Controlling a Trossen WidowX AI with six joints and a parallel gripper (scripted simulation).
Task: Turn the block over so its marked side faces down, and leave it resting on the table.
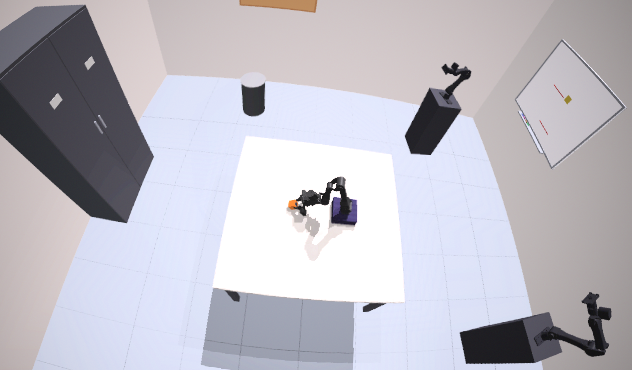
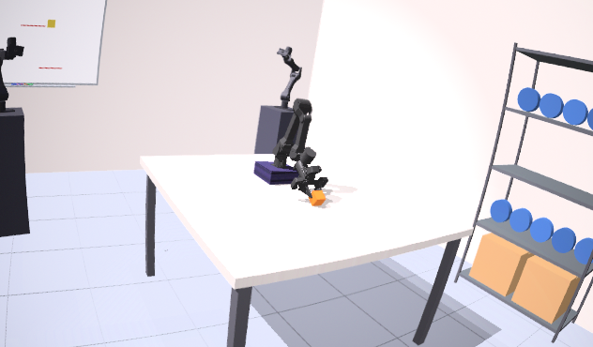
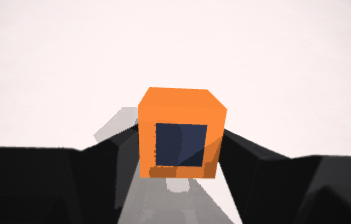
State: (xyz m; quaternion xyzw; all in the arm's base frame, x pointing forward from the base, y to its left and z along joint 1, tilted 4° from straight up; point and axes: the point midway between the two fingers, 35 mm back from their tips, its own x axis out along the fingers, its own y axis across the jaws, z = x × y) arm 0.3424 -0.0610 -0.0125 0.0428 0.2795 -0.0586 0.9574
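Observation:
An orange block (image 1: 292,203) (image 2: 317,199) (image 3: 181,107) with a dark blue square mark sits between my gripper's fingers. In the wrist view the marked side (image 3: 181,145) faces the camera. My gripper (image 1: 295,204) (image 2: 313,194) (image 3: 178,130) is shut on the block, with one black finger on each side of it. The block is tilted and held low, close above the white table (image 1: 268,260) (image 2: 251,234) (image 3: 76,60). I cannot tell whether it touches the table. The arm reaches out from its dark blue base (image 1: 345,212) (image 2: 272,173).
The table's edges are far from the block on all sides. Around the table stand a dark cabinet (image 1: 63,110), a bin (image 1: 253,93), two pedestals with other arms (image 1: 432,122) (image 1: 508,340), and a shelf rack (image 2: 542,197).

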